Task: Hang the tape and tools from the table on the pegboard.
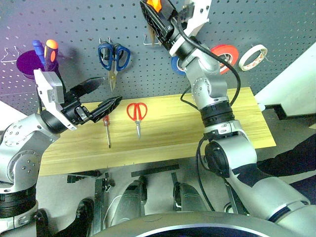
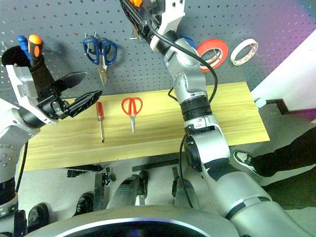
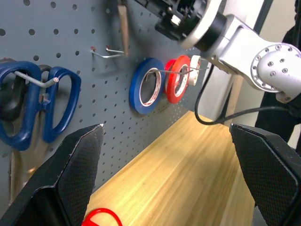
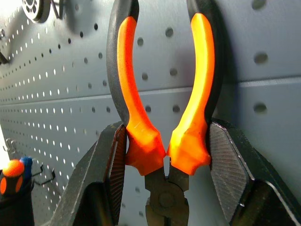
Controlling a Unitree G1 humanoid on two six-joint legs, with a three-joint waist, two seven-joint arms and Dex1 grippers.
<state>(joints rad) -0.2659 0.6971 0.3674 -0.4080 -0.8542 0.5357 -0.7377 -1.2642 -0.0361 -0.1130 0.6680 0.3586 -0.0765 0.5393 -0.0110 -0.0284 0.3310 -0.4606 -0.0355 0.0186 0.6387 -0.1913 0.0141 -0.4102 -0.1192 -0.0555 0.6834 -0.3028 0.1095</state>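
Clamped by the right gripper [image 4: 164, 155] at the pivot end: pliers with orange-and-black handles [image 4: 162, 94], raised high against the large dark grey perforated pegboard [image 1: 276, 24], black fingers [image 4: 106, 174] pressing the orange grips from both sides. Long axis of the pliers roughly upright along the board, handles splayed upward and away from the wrist, nose pointing back down between the fingers. Judged as the hanging step: a bare wire hook [image 1: 148, 39] just beside the gripper on its left side, so likely a short sideways carry with the gap between the handles lined up over the hook (exact offset hard to tell). Left gripper [image 1: 101, 96] hovering over the left part of the long light wooden plank table [image 1: 237, 123], jaws spread wide and holding nothing. Just below and beyond it, flat on the table: slim screwdriver with a dark red handle [image 1: 106, 129], long axis running from board to near edge, tip toward the near edge; beside it red-handled scissors [image 1: 137, 114], blades likewise toward the near edge. Left arm clearly nearer to both. Small roll of cream tape [image 1: 253, 57] already on the board, far right.
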